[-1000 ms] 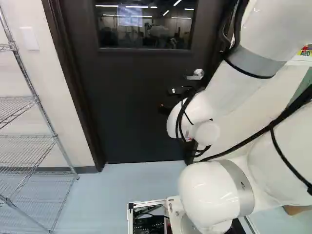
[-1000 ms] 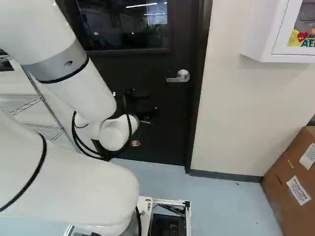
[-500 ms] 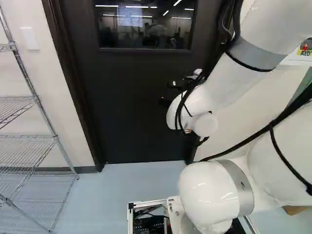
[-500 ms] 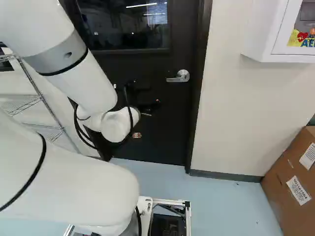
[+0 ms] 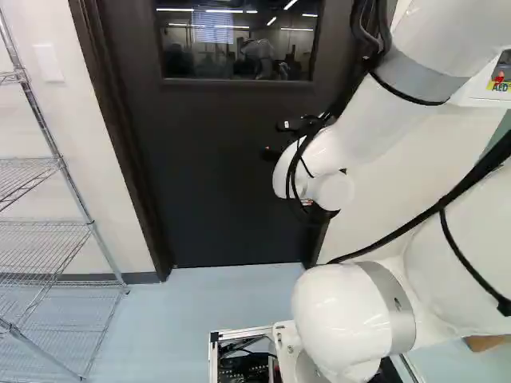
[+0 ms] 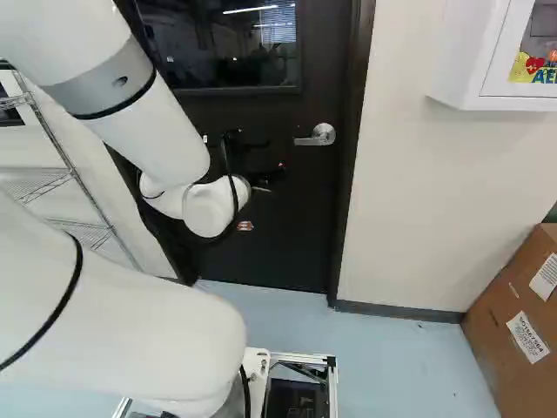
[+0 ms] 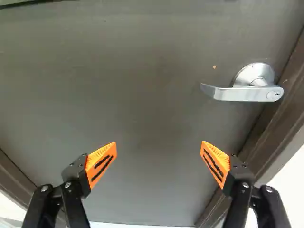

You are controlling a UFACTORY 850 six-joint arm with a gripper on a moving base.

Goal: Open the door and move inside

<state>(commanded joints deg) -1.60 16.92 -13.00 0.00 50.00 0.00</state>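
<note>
The lever handle [image 7: 244, 93] sits on the dark door [image 6: 300, 231], which is shut in its door frame [image 7: 279, 118]. It points away from the nearer upright of the frame, in toward the middle of the door; its long axis lies nearly level, roughly along the lower edge of the window [image 5: 239, 48]. The free end curves slightly.

The gripper [image 6: 259, 158] faces the door with its jaws spread wide, orange pads [image 7: 101, 164] well apart, and nothing held between them. In the wrist view the handle is ahead of the gripper, beyond the finger on the frame side and apart from it.

The wrist view alone shows the keyhole [image 7: 274, 95] at the lever's pivot and a small pale fleck [image 7: 214, 67] beside the handle. The right base view has the handle in plain sight, while in the left base view the arm [image 5: 371, 132] covers it. A switch plate [image 5: 49, 63] shows only in the left base view, near the wire rack [image 5: 48, 171]. The labels on the cardboard box [image 6: 513, 322] show only in the right base view.
</note>
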